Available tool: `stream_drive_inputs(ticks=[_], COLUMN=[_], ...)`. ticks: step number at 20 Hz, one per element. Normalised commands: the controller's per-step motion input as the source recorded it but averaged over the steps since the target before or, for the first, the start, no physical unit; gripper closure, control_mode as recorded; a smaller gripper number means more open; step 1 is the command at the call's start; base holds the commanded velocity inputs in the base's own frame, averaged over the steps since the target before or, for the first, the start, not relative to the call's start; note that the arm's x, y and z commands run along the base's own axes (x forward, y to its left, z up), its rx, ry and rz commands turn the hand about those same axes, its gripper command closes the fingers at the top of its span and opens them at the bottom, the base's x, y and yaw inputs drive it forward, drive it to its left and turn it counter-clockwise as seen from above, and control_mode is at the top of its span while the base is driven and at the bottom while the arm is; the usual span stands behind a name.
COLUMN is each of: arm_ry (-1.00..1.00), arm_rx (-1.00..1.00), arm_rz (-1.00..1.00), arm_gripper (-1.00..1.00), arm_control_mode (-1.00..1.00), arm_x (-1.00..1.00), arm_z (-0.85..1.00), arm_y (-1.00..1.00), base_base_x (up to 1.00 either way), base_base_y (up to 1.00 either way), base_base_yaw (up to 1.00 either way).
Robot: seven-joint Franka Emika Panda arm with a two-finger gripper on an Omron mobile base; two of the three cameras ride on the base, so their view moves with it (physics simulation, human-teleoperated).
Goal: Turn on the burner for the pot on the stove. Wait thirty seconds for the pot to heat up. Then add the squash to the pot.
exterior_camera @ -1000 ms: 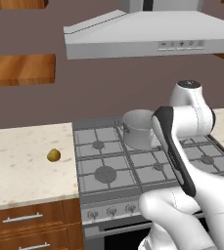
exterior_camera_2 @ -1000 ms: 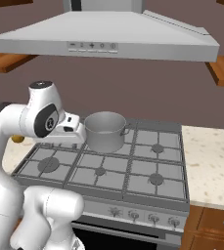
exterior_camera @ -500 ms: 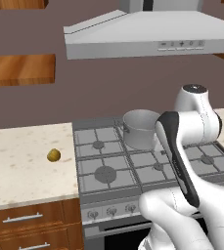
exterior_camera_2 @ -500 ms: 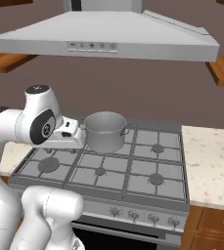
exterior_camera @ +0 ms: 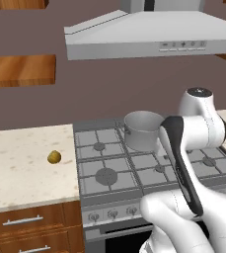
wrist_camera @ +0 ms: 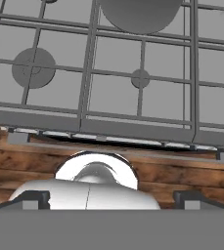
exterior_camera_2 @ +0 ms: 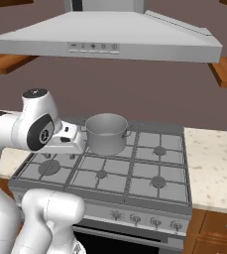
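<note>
Pot sits on stove, back row, middle burner. Squash lies on counter left of stove, well apart from pot; left base view alone catches it. Right base view adds front knobs. Hand view looks down on grates; gripper fingertips far apart, holding nothing.

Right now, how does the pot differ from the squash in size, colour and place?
The pot is large, about one grate section wide; the squash is far smaller. The pot is plain grey metal; the squash is yellow-olive. The pot stands on a back burner of the stove; the squash lies on the pale counter left of the stove. Both rest untouched, away from the arm.
</note>
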Motion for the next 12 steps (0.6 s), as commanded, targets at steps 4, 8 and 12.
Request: stream_drive_inputs(ticks=[4,8,12], arm_ry=[-0.01,-0.02,-0.01], arm_rx=[0.0,0.0,0.0], arm_rz=[0.0,0.0,0.0], arm_gripper=[-1.0,-1.0,-1.0], arm_control_mode=[-1.0,-1.0,-1.0], arm_x=[-0.12,-0.16,-0.16], arm_z=[0.0,0.0,0.0], arm_y=[0.0,0.0,0.0], base_base_x=[0.0,0.0,0.0], base_base_y=[0.0,0.0,0.0], base_base_yaw=[0.0,0.0,0.0])
